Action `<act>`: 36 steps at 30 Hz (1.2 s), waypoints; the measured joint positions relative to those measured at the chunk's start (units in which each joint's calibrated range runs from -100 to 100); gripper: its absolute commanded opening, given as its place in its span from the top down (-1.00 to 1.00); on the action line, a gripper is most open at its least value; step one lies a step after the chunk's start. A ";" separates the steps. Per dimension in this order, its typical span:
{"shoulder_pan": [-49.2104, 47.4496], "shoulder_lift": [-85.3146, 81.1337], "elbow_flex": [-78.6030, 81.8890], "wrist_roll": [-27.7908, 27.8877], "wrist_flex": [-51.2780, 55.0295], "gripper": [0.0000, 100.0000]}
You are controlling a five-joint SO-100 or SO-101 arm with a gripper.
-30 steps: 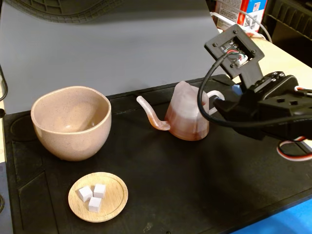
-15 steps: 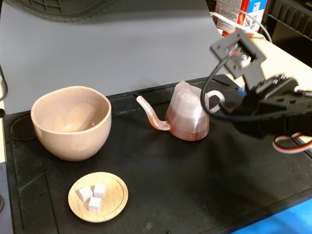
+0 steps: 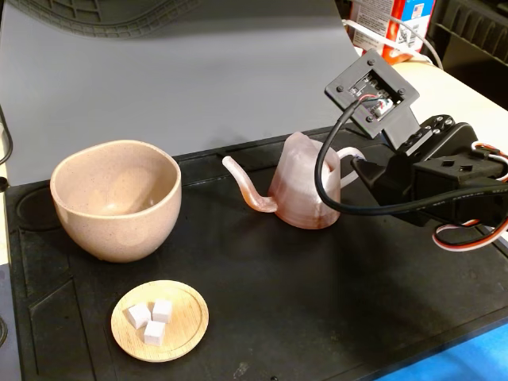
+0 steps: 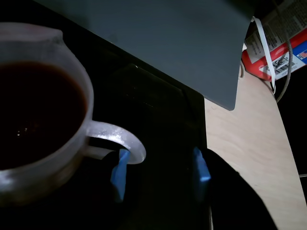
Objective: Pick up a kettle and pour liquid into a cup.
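Gripper (image 4: 160,175) is spread apart, blue pads (image 4: 120,173) either side of my kettle's (image 3: 305,186) loop handle (image 4: 120,139), one pad touching it. Kettle stands upright on the black mat (image 3: 317,302), dark liquid (image 4: 33,110) inside, spout toward the cup (image 3: 117,200).

The kettle (image 3: 305,190) looks like translucent pinkish plastic with a faintly ridged, matt wall; its whitish loop handle (image 4: 120,141) has a soft sheen in the wrist view. The liquid (image 4: 38,112) inside is dark and glossy. The cup (image 3: 117,200) is speckled beige-pink ceramic with a smooth satin glaze. A small dish (image 3: 159,321) is pale wood, matt, carrying white matt cubes (image 3: 151,320). The mat (image 3: 317,294) is black, matt and rubbery. The end effector (image 4: 160,175) is matt black plastic with blue pads (image 4: 120,175). The bench (image 4: 249,158) shows a light, smooth wood-like finish.
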 measured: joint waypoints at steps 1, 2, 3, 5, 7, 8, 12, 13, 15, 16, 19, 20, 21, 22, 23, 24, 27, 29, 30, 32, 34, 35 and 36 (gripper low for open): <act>0.00 1.03 -0.19 0.21 -0.18 0.65; -0.08 2.65 -0.29 0.26 -0.26 0.65; -0.08 2.65 -0.49 0.26 -0.26 0.65; -0.98 3.00 -0.49 0.52 -0.26 0.65; -0.98 3.08 -0.39 1.73 -0.26 0.65; -0.98 3.51 -1.17 1.73 -0.26 0.65; -0.83 3.60 -2.73 1.73 -0.26 0.65; -0.68 3.60 -2.73 1.73 -0.26 0.65; -0.68 3.60 -2.73 1.73 -0.26 0.65; -0.68 3.60 -2.73 1.73 -0.26 0.65; -0.53 3.60 -2.73 1.73 -0.26 0.65; -0.53 3.60 -2.73 1.73 -0.26 0.65; -0.53 3.60 -2.73 1.73 -0.26 0.65; -0.53 3.60 -2.73 1.73 -0.26 0.65; -0.53 3.60 -2.73 1.73 -0.26 0.65; -0.53 3.60 -2.73 1.73 -0.26 0.65; -0.53 3.60 -2.73 1.73 -0.26 0.65; -0.53 3.60 -2.92 1.73 -0.26 0.65; -0.53 4.20 -3.99 1.73 -0.26 0.65; -0.53 7.53 -7.59 1.73 -0.26 0.66; -0.53 8.82 -9.44 1.73 -0.26 0.66; -0.38 8.90 -9.54 1.73 -0.26 0.66; -0.23 8.90 -9.54 1.73 -0.26 0.66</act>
